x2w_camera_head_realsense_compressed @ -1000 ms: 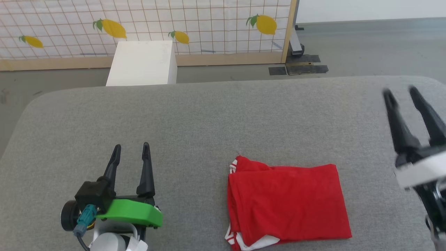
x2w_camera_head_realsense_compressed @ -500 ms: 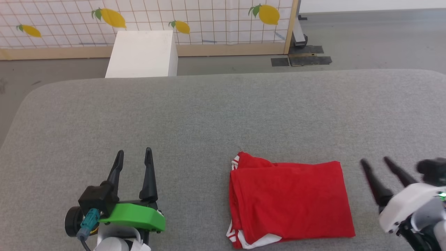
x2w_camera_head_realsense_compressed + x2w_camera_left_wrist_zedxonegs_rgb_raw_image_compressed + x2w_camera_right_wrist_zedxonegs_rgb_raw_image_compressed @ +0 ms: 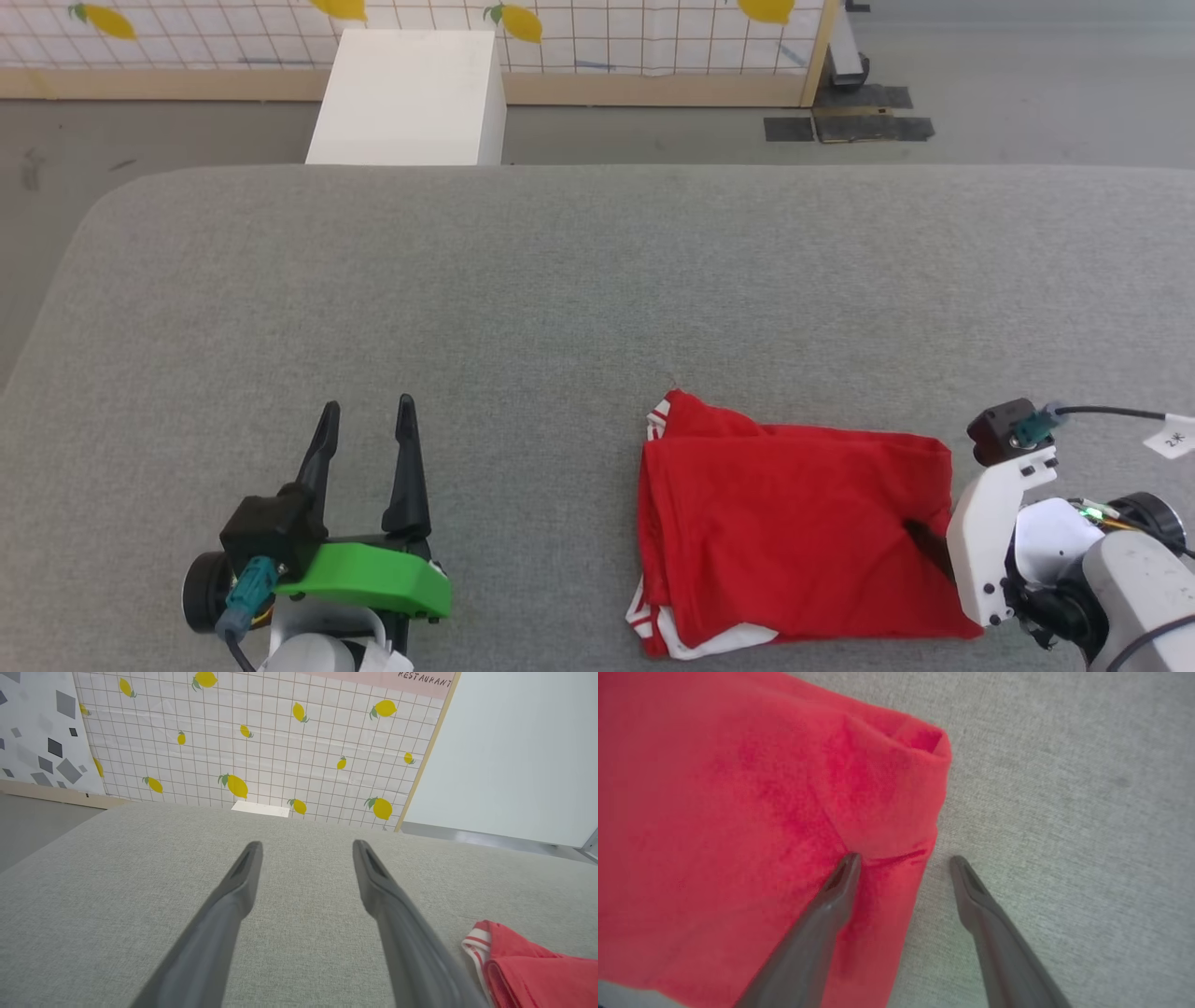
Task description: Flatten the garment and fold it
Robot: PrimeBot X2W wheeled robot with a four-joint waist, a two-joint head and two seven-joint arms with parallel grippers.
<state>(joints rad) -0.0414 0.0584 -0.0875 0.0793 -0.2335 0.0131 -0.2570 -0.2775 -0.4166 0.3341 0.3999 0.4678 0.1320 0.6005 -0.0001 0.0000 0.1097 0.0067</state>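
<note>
The garment lies folded into a red rectangle on the grey surface, with striped trim and white sleeve cloth peeking out at its left corners. My right gripper is open and straddles the garment's right edge: one finger presses on the red cloth, the other rests on the bare surface beside it. In the head view one dark fingertip shows on the cloth. My left gripper stands open over bare surface, well left of the garment, holding nothing.
The grey padded table stretches wide around the garment. Beyond its far edge stand a white box and a lemon-patterned screen on the floor.
My right gripper came down from the far right and turned onto the garment's right edge. The head camera tilted down a little. The left gripper sank a little.
</note>
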